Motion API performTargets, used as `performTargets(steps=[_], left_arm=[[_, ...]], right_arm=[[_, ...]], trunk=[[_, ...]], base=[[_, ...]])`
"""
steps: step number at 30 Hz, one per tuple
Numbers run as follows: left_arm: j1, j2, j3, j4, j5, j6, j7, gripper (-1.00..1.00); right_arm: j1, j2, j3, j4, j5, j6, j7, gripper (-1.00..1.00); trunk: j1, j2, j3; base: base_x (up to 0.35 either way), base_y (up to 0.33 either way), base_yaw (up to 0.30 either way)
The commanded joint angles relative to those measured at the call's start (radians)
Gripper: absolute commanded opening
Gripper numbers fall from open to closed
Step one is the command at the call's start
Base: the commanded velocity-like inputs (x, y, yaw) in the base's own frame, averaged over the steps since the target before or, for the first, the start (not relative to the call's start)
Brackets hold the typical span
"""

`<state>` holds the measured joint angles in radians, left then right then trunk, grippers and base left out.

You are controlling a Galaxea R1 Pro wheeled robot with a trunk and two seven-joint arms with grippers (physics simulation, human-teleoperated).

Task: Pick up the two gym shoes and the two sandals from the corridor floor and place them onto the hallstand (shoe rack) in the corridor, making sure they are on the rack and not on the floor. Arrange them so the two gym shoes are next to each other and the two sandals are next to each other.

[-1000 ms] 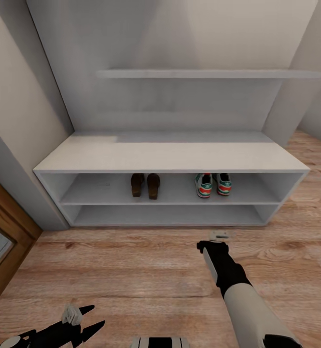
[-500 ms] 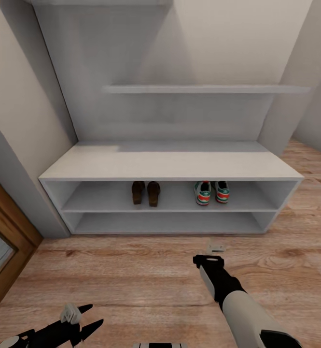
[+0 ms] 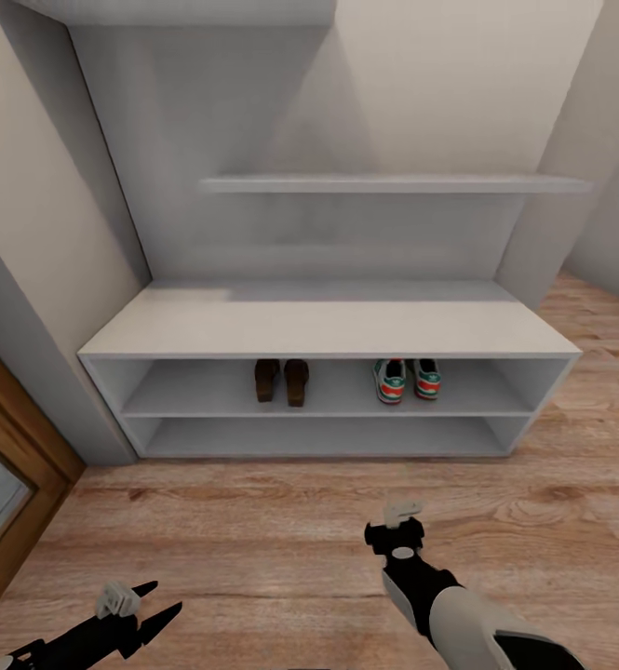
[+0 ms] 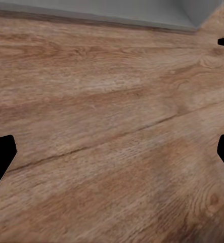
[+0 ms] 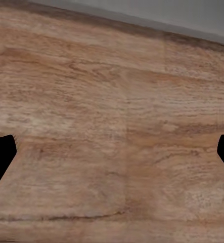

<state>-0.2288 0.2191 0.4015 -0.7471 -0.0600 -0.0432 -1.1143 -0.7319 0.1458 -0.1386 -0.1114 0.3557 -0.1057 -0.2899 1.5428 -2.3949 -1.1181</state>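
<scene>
The two gym shoes (image 3: 408, 380) stand side by side on the right of the hallstand's (image 3: 328, 326) upper open shelf. The two sandals (image 3: 280, 381) stand side by side on the same shelf, left of centre. My right gripper (image 3: 395, 532) hovers over the corridor floor (image 3: 253, 530) in front of the rack, well short of the shoes. My left gripper (image 3: 160, 603) is low at the near left. In both wrist views the left gripper (image 4: 112, 157) and right gripper (image 5: 112, 157) are open, fingertips wide apart over bare planks.
A wooden door frame (image 3: 11, 465) stands at the left beside a grey wall corner (image 3: 58, 391). Two stepped shelves (image 3: 393, 183) sit above the bench top. The rack's lower open shelf (image 3: 318, 435) holds nothing. Floor runs on past the rack's right end.
The whole view has shifted, so the rack looks a little farther and lower. My right gripper has drawn back from the rack toward me. The shoes and sandals have not moved.
</scene>
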Motion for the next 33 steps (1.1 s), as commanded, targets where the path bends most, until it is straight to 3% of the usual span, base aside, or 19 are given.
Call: performTargets(steps=[1, 5, 9, 15, 20, 23, 24, 28, 29, 33], left_arm=[[-0.001, 0.000, 0.007, 0.001, -0.007, -0.006, -0.004, 1.00], [0.001, 0.000, 0.015, 0.006, -0.007, -0.025, 0.004, 1.00], [0.010, 0.000, 0.018, 0.028, -0.006, -0.070, 0.034, 1.00], [0.028, -0.002, 0.020, 0.095, -0.005, -0.169, 0.117, 1.00], [0.032, -0.002, 0.020, 0.115, -0.003, -0.198, 0.149, 1.00], [0.033, -0.001, 0.021, 0.121, -0.001, -0.207, 0.160, 1.00], [0.034, -0.001, 0.024, 0.126, 0.003, -0.212, 0.179, 1.00], [0.035, -0.002, 0.042, 0.129, 0.007, -0.216, 0.202, 1.00], [0.035, -0.004, 0.076, 0.131, 0.008, -0.220, 0.216, 1.00], [0.035, -0.005, 0.092, 0.138, 0.009, -0.222, 0.220, 1.00]], right_arm=[[-0.001, 0.000, -0.009, 0.016, 0.033, -0.020, -0.003, 1.00], [0.000, 0.000, -0.009, 0.055, 0.119, -0.070, -0.003, 1.00], [0.006, -0.005, -0.009, 0.073, 0.177, -0.107, -0.003, 1.00], [0.045, -0.015, -0.009, 0.083, 0.212, -0.186, 0.003, 1.00], [0.087, -0.022, -0.009, 0.084, 0.218, -0.265, 0.026, 1.00], [0.123, -0.044, -0.009, 0.084, 0.218, -0.319, 0.043, 1.00], [0.155, -0.077, -0.009, 0.084, 0.214, -0.359, 0.059, 1.00], [0.189, -0.104, -0.010, 0.083, 0.211, -0.396, 0.075, 1.00], [0.225, -0.135, -0.012, 0.083, 0.209, -0.446, 0.093, 1.00], [0.250, -0.155, -0.014, 0.082, 0.208, -0.477, 0.104, 1.00]], trunk=[[-0.004, 0.007, 0.002], [-0.019, 0.035, 0.015], [-0.035, 0.063, 0.028], [-0.058, 0.105, 0.046], [-0.077, 0.140, 0.062], [-0.088, 0.161, 0.071], [-0.092, 0.168, 0.075], [-0.108, 0.196, 0.087], [-0.111, 0.203, 0.090], [-0.127, 0.231, 0.103]], base=[[0.000, 0.000, 0.000], [0.000, 0.000, 0.000], [0.000, 0.000, 0.000], [0.000, 0.000, 0.000], [0.000, 0.000, 0.000], [0.000, 0.000, 0.000], [0.000, 0.000, 0.000], [0.000, 0.000, 0.000], [0.000, 0.000, 0.000], [0.000, 0.000, 0.000]])
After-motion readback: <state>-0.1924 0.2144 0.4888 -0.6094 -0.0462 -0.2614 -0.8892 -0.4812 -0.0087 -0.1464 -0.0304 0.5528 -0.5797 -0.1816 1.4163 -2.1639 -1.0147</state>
